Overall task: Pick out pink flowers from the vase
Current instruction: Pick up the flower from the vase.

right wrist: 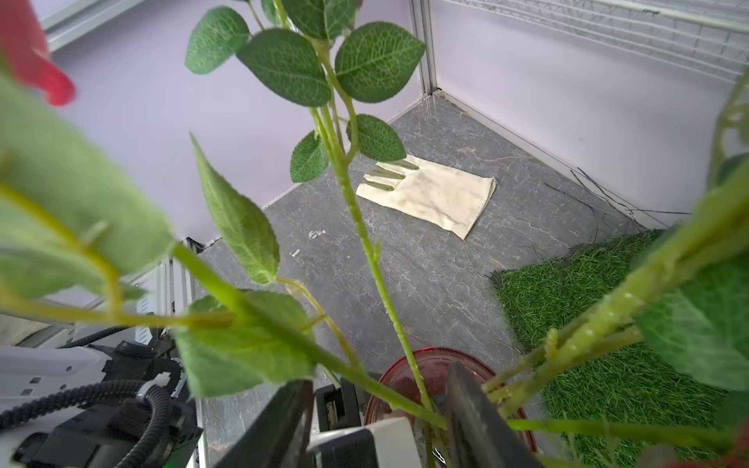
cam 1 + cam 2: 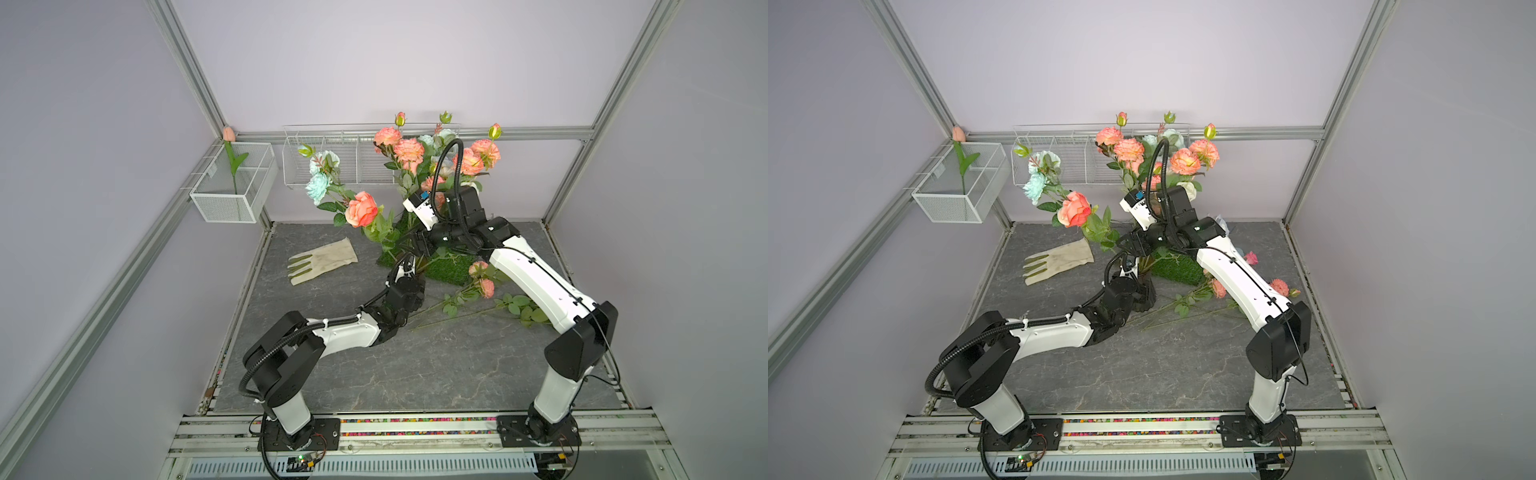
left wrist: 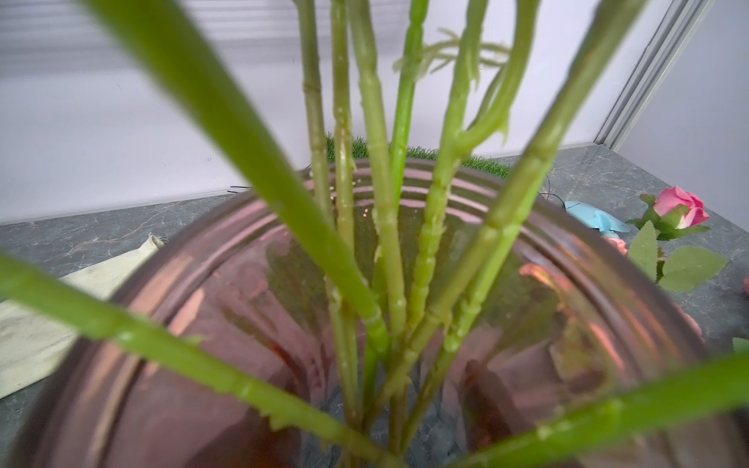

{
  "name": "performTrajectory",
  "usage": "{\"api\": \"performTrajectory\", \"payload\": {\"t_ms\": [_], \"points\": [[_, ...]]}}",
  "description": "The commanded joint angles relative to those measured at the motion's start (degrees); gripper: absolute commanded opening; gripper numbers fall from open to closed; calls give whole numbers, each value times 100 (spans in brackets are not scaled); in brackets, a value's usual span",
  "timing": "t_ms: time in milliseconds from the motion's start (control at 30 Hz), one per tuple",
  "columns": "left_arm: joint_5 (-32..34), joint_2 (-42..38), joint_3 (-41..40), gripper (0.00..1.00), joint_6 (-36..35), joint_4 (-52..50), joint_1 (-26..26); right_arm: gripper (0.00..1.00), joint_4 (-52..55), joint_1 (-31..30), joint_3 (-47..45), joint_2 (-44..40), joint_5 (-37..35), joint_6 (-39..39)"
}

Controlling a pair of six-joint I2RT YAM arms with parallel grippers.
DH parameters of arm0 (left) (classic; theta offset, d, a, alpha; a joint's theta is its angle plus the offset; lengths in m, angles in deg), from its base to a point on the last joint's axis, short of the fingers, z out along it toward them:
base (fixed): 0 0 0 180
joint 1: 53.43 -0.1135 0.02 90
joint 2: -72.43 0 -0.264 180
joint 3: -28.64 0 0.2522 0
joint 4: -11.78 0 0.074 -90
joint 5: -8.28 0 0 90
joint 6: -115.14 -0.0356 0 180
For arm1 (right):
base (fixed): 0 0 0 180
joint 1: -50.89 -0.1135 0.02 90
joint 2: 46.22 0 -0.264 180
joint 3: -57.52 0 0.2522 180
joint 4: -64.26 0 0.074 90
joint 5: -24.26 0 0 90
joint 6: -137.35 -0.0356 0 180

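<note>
The vase [image 2: 1144,297] of dark ribbed glass stands at the front corner of a grass mat. In it are salmon-pink flowers [image 2: 409,151] on long green stems, a coral rose [image 2: 361,209] and pale teal roses [image 2: 322,174]. My left gripper [image 2: 1131,272] is shut on the vase's neck. Its wrist view looks down past the rim [image 3: 170,283] at several stems, and its jaws are hidden there. My right gripper [image 1: 377,377] hovers just above the vase mouth [image 1: 429,366]. It is open, with green stems crossing between its fingers. More pink sprays [image 2: 482,282] and a magenta rose [image 3: 681,206] lie on the table.
A cream glove [image 2: 322,262] lies left of the vase. The grass mat [image 2: 451,270] sits behind it. A mesh basket [image 2: 232,183] on the left rail holds a peach tulip. A wire rack [image 2: 345,162] hangs on the back wall. The two arms cross close together over the vase.
</note>
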Motion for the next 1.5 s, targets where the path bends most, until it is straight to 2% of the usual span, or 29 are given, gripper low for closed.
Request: {"api": "performTrajectory", "payload": {"t_ms": [0, 200, 400, 533, 833, 1000, 1100, 1200, 1333, 1467], "points": [[-496, 303, -261, 0, 374, -903, 49, 54, 61, -67, 128, 202, -74, 154], [-492, 320, -251, 0, 390, -908, 50, 51, -79, -85, 457, 523, -64, 46], [-496, 368, -204, 0, 411, -915, 48, 29, -296, -121, 596, 567, 132, -195], [-464, 353, -200, 0, 416, -897, 48, 21, -605, -122, 485, 231, 137, -398], [-420, 310, -187, 0, 503, -959, 46, 12, -946, -126, 430, -867, -20, -606], [-387, 314, -182, 0, 549, -959, 50, 6, -946, -125, 141, -1975, -818, -459], [-379, 314, -170, 0, 554, -951, 43, 6, -931, -115, -385, -2848, -1607, -444], [-365, 305, -173, 0, 549, -955, 51, 6, -959, -1, -1088, -3781, -2410, -755], [-365, 307, -173, 0, 554, -976, 46, 6, -699, 438, -1921, -4868, -3193, -1632], [-388, 280, -173, 0, 551, -985, 48, 6, 240, 1103, -2678, -5471, -3701, -3094]]}}
